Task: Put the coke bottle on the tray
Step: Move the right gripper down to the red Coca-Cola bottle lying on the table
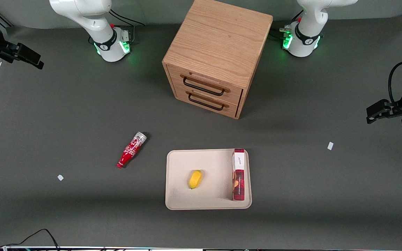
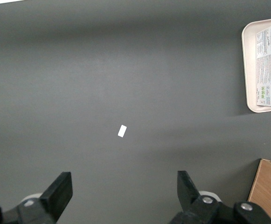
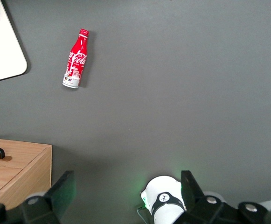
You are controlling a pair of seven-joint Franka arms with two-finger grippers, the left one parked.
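While gripper [image 3: 126, 198] gapes, slim glossy coke bottle [image 1: 131, 150] lies.

The working right arm's black two-finger gripper [image 3: 126, 198] is held high, well clear of the table, at the working arm's end. Its two dark fingers [image 3: 63, 191] are spread wide apart, with nothing held between them. Directly beneath it, the arm's own white, green-lit base [image 3: 165, 203] is seen.
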